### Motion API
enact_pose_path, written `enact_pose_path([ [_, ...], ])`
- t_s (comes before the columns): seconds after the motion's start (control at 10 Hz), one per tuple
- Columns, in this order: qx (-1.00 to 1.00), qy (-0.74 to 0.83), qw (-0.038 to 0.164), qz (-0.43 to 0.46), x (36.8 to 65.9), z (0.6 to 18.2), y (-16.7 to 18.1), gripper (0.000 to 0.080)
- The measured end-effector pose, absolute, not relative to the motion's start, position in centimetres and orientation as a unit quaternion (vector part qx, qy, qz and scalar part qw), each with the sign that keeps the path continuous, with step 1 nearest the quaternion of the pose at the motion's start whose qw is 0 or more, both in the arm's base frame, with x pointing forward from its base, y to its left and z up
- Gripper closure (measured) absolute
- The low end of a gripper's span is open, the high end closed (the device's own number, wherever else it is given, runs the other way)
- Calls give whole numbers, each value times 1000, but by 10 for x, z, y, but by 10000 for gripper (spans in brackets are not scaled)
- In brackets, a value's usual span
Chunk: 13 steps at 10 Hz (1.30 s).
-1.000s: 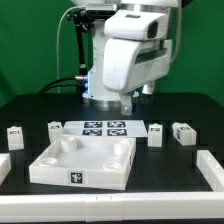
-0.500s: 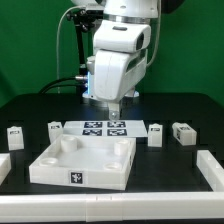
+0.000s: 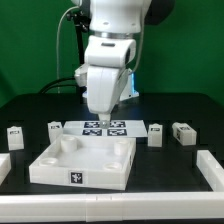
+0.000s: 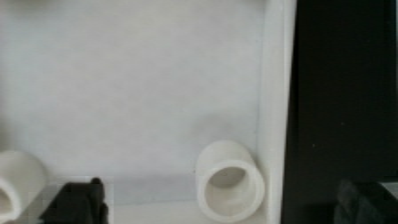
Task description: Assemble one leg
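Observation:
Several small white legs with marker tags stand in a row on the black table: two at the exterior view's left (image 3: 14, 132) (image 3: 55, 127), two at the right (image 3: 155, 133) (image 3: 183, 132). The large white panel (image 3: 85, 160) lies in front, with raised corner sockets. My gripper (image 3: 102, 118) hangs above the panel's rear part, apart from every leg. In the wrist view the gripper (image 4: 224, 200) is open and empty. Its dark fingertips (image 4: 75, 200) stand on either side of a panel corner socket (image 4: 228, 180).
The marker board (image 3: 105, 127) lies flat behind the panel. White bars lie at the table's front left (image 3: 3, 165) and front right (image 3: 212, 168). In the wrist view, black table (image 4: 347, 90) borders the panel's edge.
The arm has swung toward the exterior view's left and come lower, from above the marker board to over the panel's rear part. No part has moved.

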<state>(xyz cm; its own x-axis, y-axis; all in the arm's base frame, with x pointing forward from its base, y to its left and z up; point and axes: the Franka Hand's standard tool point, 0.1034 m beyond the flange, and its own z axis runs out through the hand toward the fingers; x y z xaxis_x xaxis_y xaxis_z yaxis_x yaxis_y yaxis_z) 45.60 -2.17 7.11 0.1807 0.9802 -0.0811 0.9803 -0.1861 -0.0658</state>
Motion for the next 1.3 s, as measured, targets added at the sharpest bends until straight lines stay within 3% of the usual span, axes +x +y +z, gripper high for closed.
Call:
enact_pose_path([
  [0.3, 758, 649, -16, -59, 443, 50, -37, 150],
  [0.9, 756, 648, -44, -79, 423, 12, -32, 150],
  [1.3, 759, 645, -39, -76, 427, 18, -30, 150],
])
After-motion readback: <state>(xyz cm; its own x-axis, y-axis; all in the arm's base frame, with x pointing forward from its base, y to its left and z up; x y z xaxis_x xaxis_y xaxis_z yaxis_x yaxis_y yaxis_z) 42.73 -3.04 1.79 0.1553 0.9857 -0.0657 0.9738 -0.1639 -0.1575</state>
